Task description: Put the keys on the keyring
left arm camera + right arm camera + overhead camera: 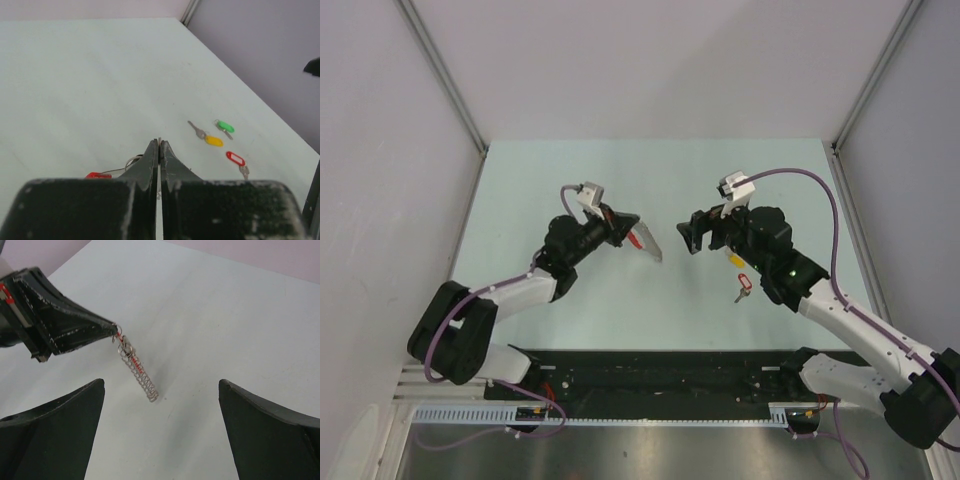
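Note:
My left gripper [628, 231] is shut on one end of the keyring [648, 245] and holds it above the table. In the right wrist view the keyring [137, 371] hangs slanting down from the left gripper's tips [114, 330], a silver row of rings with red showing inside. My right gripper [688, 238] is open and empty, facing the keyring's free end; its fingers [60, 420] stand wide apart. The left wrist view shows the shut left gripper [159, 143], and the yellow key [214, 141], green key [226, 126] and red key [235, 158] on the table. The black key is out of view.
The yellow key [732, 258] and red key [743, 281] lie beside and partly under my right arm. Grey walls enclose the pale green table [570, 180] at the back and sides. A black rail [650, 370] runs along the near edge.

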